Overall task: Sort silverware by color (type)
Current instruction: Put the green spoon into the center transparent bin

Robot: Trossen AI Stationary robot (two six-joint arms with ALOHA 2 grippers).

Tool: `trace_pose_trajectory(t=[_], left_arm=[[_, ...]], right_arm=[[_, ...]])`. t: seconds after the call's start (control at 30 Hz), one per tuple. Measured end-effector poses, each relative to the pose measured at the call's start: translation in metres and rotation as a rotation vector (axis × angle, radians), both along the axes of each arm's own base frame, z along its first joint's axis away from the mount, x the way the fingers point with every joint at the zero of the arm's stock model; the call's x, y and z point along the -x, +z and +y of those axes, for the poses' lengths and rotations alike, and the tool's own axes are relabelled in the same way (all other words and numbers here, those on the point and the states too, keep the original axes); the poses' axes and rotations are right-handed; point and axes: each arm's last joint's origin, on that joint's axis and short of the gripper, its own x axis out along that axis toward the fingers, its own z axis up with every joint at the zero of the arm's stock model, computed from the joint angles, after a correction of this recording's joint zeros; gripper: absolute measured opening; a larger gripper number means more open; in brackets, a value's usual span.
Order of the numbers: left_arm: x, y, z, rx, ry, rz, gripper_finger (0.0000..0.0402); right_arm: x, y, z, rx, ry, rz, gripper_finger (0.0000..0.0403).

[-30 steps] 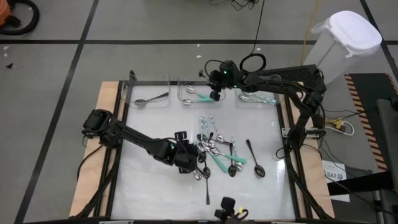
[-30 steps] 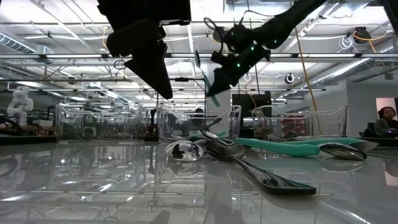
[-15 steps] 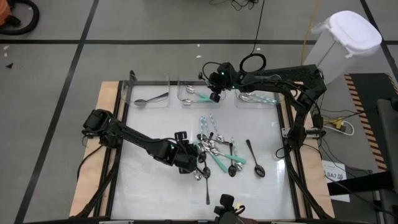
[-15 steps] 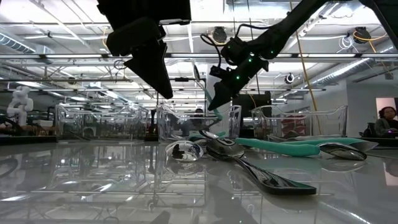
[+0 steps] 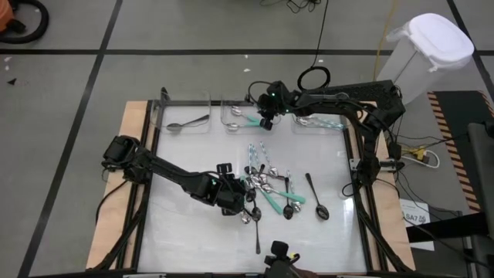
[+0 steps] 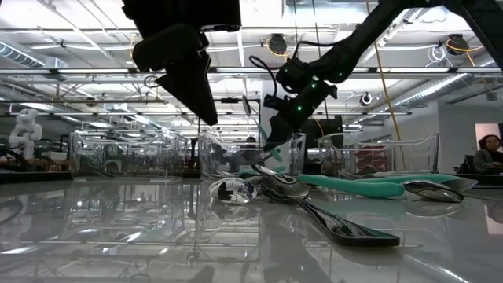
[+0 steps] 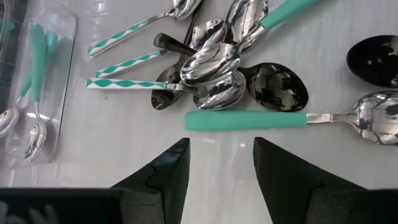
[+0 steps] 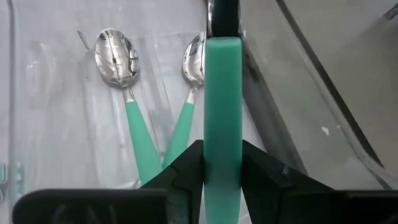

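Right hand (image 8: pixel 222 168): clenched on a green-handled spoon (image 8: pixel 222 112), held over the middle bin (image 5: pixel 235 117), where two matching spoons (image 8: pixel 134 124) already lay. Left hand (image 7: pixel 221 165): released, hovering beside the unsorted pile (image 5: pixel 266 185) mid-worktop (image 5: pixel 193 147), likely choosing next.

between the right gripper's (image 8: pixel 222 174) black fingers (image 8: pixel 183 171) sits a solid teal-green handle (image 8: pixel 222 112). beyond those fingers, in a clear bin (image 8: pixel 56 124), lie two spoons (image 8: pixel 124 81) with mirror-silver bowls and the same plain teal handles. ahead of the left gripper's (image 7: pixel 221 168) black fingers (image 7: pixel 168 174) lies a spoon (image 7: pixel 280 119) with a solid teal handle and shiny silver bowl. past it are glossy black spoons (image 7: pixel 277 87) and bright silver bowls (image 7: pixel 211 62). farther on are three handles (image 7: pixel 124 65) patterned in teal and white wavy diamonds. the tabletop (image 7: pixel 93 143) is pale glossy white.
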Motion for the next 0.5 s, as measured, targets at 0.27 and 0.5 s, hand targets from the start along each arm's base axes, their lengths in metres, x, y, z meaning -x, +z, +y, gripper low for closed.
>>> trace_pose_trajectory(t=[0.27, 0.5], left_arm=[[0.0004, -0.0002, 0.0002, -0.003, -0.001, 0.005, 0.0177], [0.0004, -0.0002, 0.0002, -0.003, -0.002, 0.006, 0.0177]], right_arm=[[-0.0004, -0.0029, -0.0001, -0.004, 0.0, 0.009, 0.0084], [-0.0005, -0.003, 0.0001, -0.004, 0.001, 0.01, 0.0084]])
